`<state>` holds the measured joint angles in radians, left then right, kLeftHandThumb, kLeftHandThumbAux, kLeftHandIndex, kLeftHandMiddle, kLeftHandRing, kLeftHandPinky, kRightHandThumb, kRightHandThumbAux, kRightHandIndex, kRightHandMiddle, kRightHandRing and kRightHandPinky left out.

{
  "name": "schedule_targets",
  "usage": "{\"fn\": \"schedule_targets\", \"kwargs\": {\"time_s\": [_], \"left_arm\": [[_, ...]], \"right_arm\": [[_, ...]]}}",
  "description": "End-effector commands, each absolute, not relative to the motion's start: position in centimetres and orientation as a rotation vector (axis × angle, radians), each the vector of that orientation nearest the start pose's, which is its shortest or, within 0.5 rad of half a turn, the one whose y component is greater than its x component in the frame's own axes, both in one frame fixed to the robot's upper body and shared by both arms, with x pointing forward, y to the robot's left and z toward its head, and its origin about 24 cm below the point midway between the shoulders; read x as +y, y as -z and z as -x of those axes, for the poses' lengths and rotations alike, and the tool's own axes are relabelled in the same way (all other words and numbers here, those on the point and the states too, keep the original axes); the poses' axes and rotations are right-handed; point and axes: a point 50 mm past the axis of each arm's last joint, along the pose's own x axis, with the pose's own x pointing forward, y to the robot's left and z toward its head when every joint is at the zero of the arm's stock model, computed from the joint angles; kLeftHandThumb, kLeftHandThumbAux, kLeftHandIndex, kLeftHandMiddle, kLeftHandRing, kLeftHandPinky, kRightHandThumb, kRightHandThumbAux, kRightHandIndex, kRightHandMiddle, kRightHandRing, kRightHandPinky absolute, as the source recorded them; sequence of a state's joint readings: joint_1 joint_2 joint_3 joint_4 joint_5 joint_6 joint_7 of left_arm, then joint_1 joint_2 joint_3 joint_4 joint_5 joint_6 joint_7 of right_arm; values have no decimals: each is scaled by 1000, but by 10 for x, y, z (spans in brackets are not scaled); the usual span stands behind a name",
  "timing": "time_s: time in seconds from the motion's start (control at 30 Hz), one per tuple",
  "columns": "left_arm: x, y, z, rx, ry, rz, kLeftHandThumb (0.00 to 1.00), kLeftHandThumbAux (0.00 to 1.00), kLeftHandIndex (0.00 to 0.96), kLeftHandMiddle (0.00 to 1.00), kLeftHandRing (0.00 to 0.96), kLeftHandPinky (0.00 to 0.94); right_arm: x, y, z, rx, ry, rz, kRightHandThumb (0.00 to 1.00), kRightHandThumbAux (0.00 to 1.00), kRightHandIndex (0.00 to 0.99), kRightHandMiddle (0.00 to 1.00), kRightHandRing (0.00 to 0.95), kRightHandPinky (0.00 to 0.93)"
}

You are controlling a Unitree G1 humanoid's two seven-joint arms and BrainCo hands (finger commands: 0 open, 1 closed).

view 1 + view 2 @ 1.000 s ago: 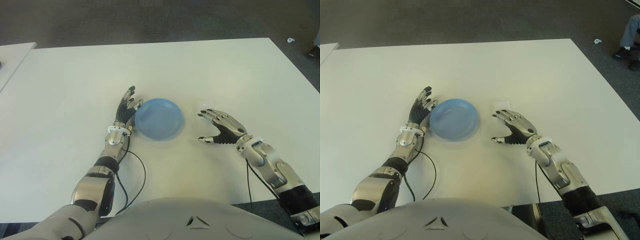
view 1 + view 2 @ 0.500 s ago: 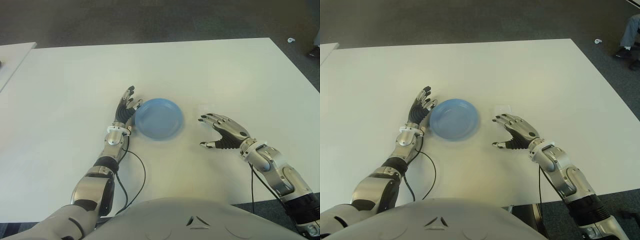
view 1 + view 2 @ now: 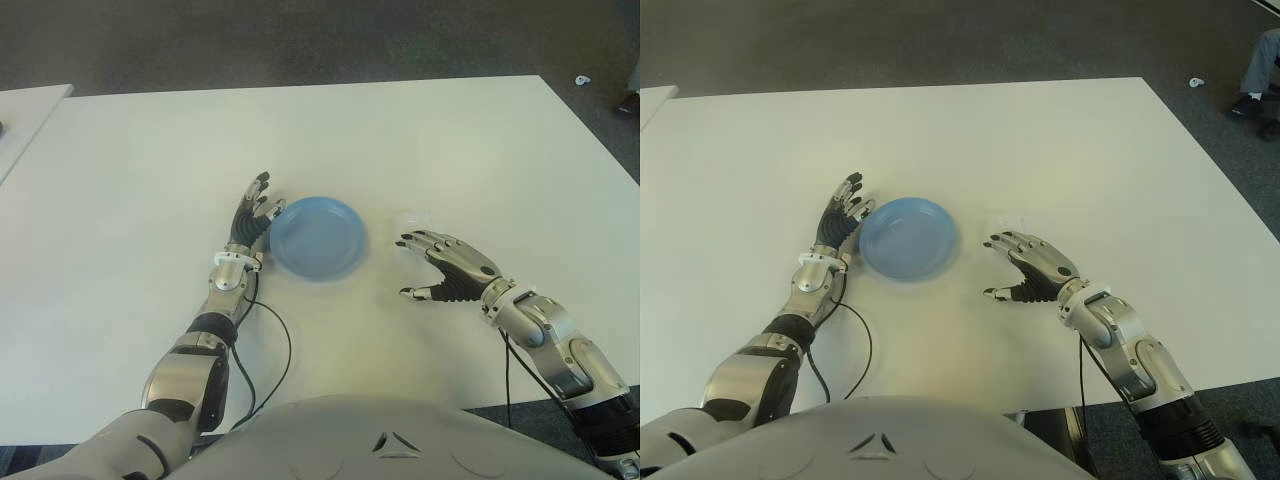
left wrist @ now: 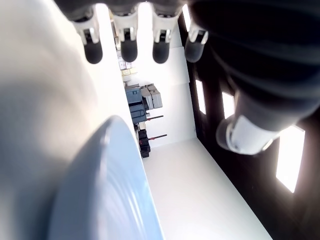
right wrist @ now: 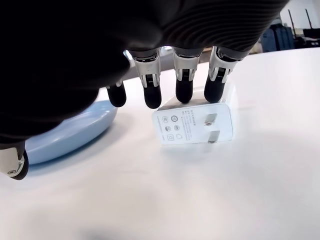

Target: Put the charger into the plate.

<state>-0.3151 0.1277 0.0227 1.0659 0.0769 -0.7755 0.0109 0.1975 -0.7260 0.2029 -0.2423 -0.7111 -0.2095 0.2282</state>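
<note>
A white charger (image 5: 195, 122) stands on the white table (image 3: 450, 140), prongs toward my right hand, a short way right of the empty blue plate (image 3: 318, 237). My right hand (image 3: 420, 265) is open just on the near side of the charger (image 3: 410, 218). In the right wrist view its fingertips (image 5: 184, 90) hang over the charger's near edge, and nothing is held. My left hand (image 3: 255, 212) lies open, fingers straight, against the left rim of the plate (image 4: 100, 200).
A second white table (image 3: 30, 110) shows at the far left. A black cable (image 3: 275, 350) loops on the table by my left forearm. A person's leg (image 3: 1262, 55) and a small white scrap (image 3: 581, 80) are on the floor, far right.
My right hand has drawn back toward the near edge, and the charger that its fingers covered now shows. The left hand and plate have not moved.
</note>
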Motion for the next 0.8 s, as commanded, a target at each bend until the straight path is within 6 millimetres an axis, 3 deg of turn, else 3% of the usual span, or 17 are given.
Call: {"fn": "schedule_targets", "kwargs": {"time_s": [0.03, 0.33, 0.8], "left_arm": [[179, 71, -231, 174, 66, -196, 0, 628, 26, 62, 36, 33], [181, 72, -230, 177, 70, -212, 0, 627, 23, 56, 31, 24], [181, 75, -227, 193, 59, -203, 0, 620, 15, 45, 15, 8]], "right_arm": [[-192, -57, -199, -88, -634, 1372, 74, 348, 0, 0, 41, 0], [-190, -71, -210, -197, -535, 1400, 94, 343, 0, 0, 6, 0], [-186, -99, -235, -437, -350, 1435, 233, 303, 0, 0, 0, 0]]}}
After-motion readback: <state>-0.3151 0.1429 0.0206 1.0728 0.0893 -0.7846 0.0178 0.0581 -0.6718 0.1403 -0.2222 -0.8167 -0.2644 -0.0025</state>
